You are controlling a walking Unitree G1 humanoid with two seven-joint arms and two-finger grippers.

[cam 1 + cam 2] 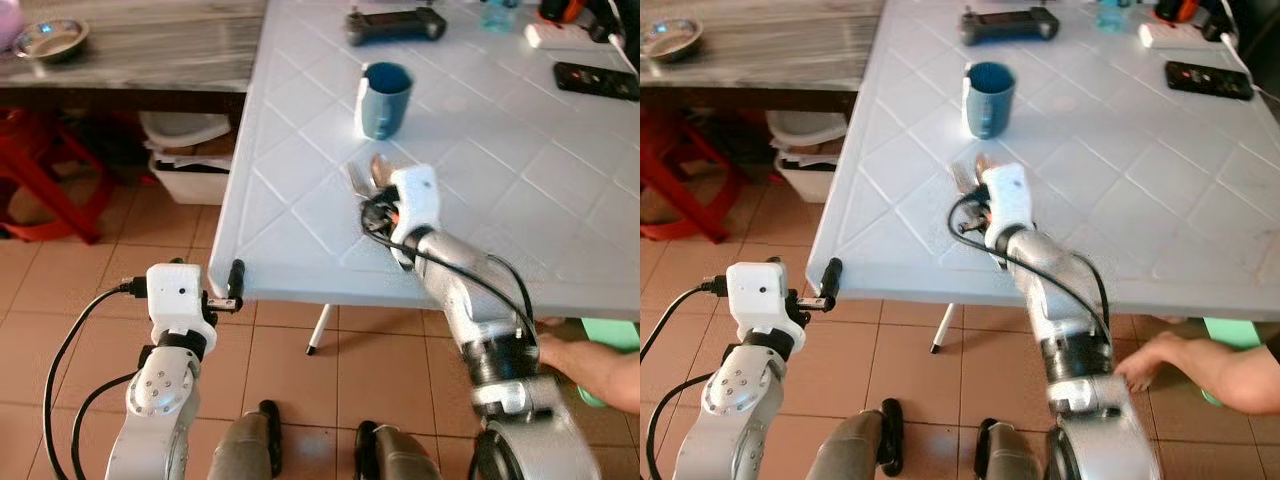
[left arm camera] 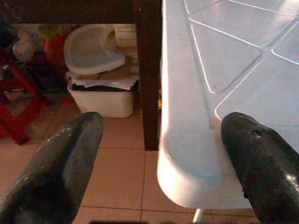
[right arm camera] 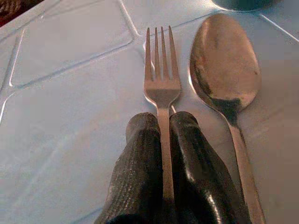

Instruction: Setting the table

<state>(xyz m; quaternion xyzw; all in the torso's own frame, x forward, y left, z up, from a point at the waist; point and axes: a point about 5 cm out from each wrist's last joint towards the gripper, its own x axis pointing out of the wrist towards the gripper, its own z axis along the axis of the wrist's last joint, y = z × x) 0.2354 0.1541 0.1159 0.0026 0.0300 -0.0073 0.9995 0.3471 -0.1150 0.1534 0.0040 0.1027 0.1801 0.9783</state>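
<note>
A metal fork [image 3: 161,84] and a metal spoon [image 3: 224,70] lie side by side on the white table [image 1: 300,200], just in front of a blue mug [image 1: 385,98]. My right gripper [image 3: 163,126] is shut on the fork's handle, its tines pointing toward the mug. The fork's head [image 1: 357,178] and the spoon's bowl [image 1: 379,170] peek out past the white wrist. My left gripper [image 2: 161,154] stands open at the table's near left corner [image 1: 232,280], one finger [image 2: 65,158] off the table's side and the other [image 2: 261,158] over the top.
A person's bare foot shows below the table at the right. A game controller [image 1: 395,25] and a black remote [image 1: 597,80] lie at the table's far side. A white bin [image 1: 190,160], a red stool [image 1: 50,190] and a wooden table with a metal bowl [image 1: 50,40] stand to the left.
</note>
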